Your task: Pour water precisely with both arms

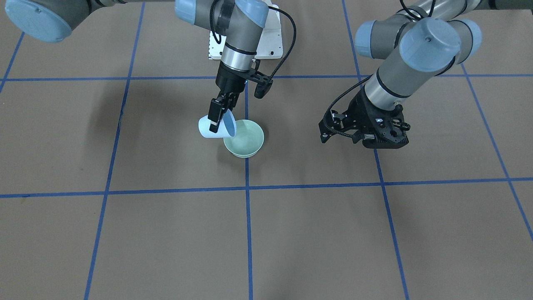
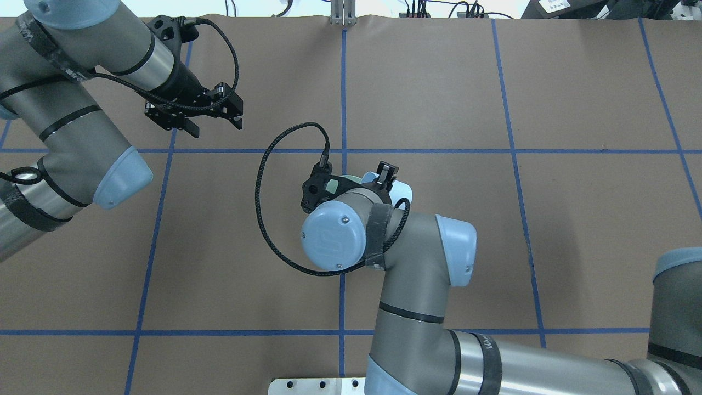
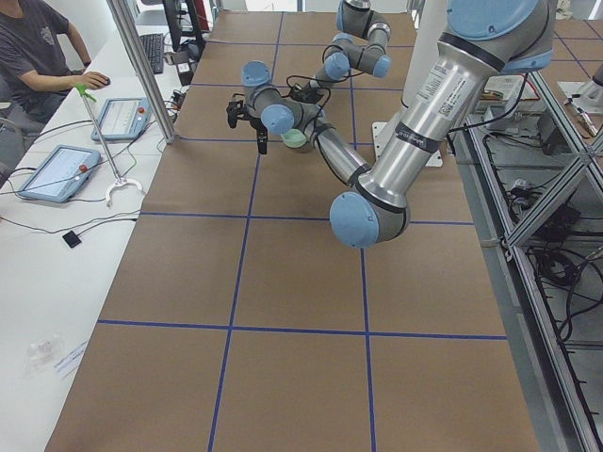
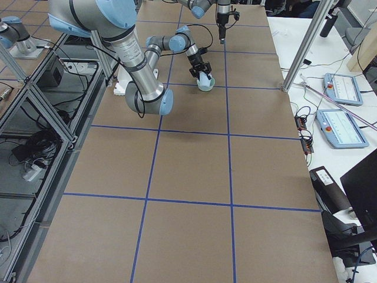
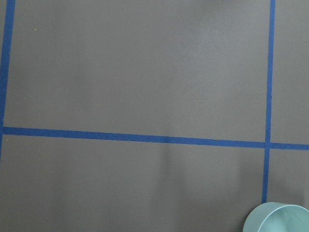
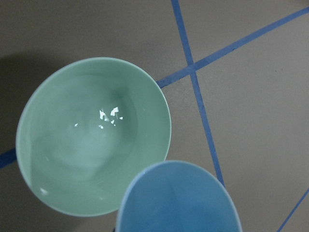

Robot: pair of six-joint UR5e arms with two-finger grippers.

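Observation:
A light-blue cup (image 1: 216,128) hangs tipped on its side, its mouth over the near rim of a pale green bowl (image 1: 245,139) that stands on the brown table. My right gripper (image 1: 218,114) is shut around the cup's sides from above. The right wrist view looks down into the bowl (image 6: 91,135), where small bright glints show, with the cup (image 6: 178,198) at the bottom edge. My left gripper (image 2: 215,125) hovers off to the side over bare table, open, with nothing between its fingers. Its wrist view catches only the bowl's rim (image 5: 280,217).
Blue tape lines (image 1: 247,187) cut the brown table into squares. The white pedestal plate (image 1: 270,37) sits at the robot's base. A person (image 3: 38,56) sits at a side desk with tablets (image 3: 57,169); a metal post (image 3: 141,66) stands at the table's edge.

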